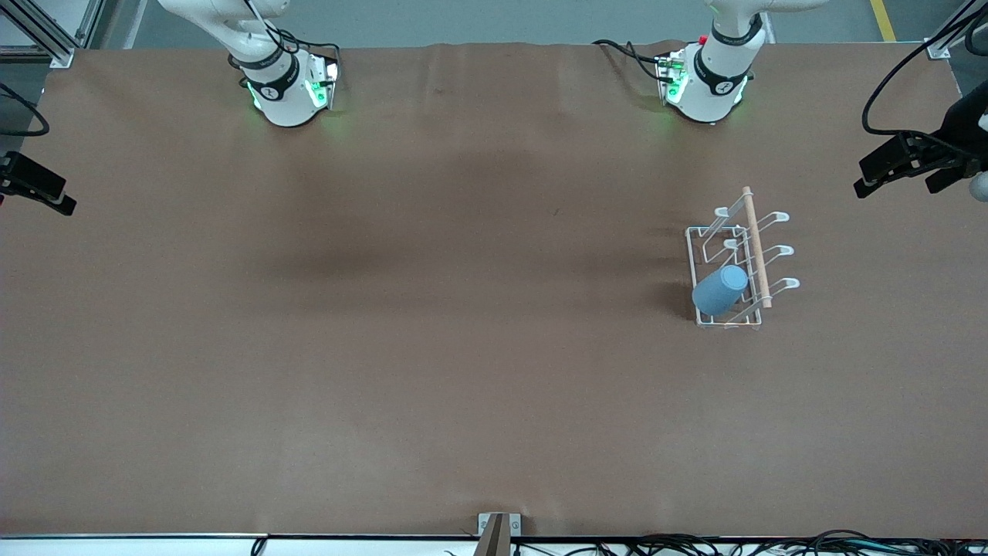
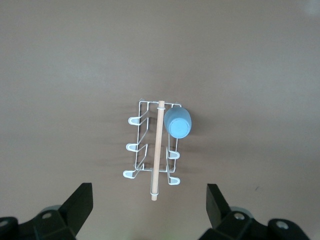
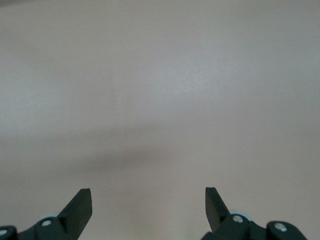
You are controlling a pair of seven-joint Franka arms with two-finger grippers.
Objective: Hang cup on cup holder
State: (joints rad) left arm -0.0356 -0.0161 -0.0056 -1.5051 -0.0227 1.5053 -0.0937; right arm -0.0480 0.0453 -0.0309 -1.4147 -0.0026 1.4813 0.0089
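Note:
The light-blue cup (image 1: 720, 289) hangs tilted, mouth down, on a prong of the white wire cup holder (image 1: 756, 251). That prong is at the rack's end nearer the front camera, on the side toward the right arm's end of the table. The left wrist view shows the cup holder (image 2: 158, 145) from above with the cup (image 2: 177, 122) on it. My left gripper (image 2: 149, 186) is open and empty, high over the rack. My right gripper (image 3: 147, 190) is open and empty over bare table. Both grippers show in the front view.
The brown table (image 1: 463, 347) carries only the rack, toward the left arm's end. The two arm bases (image 1: 289, 85) (image 1: 706, 81) stand along its edge farthest from the front camera. My black grippers (image 1: 911, 158) (image 1: 35, 185) stick in at both ends.

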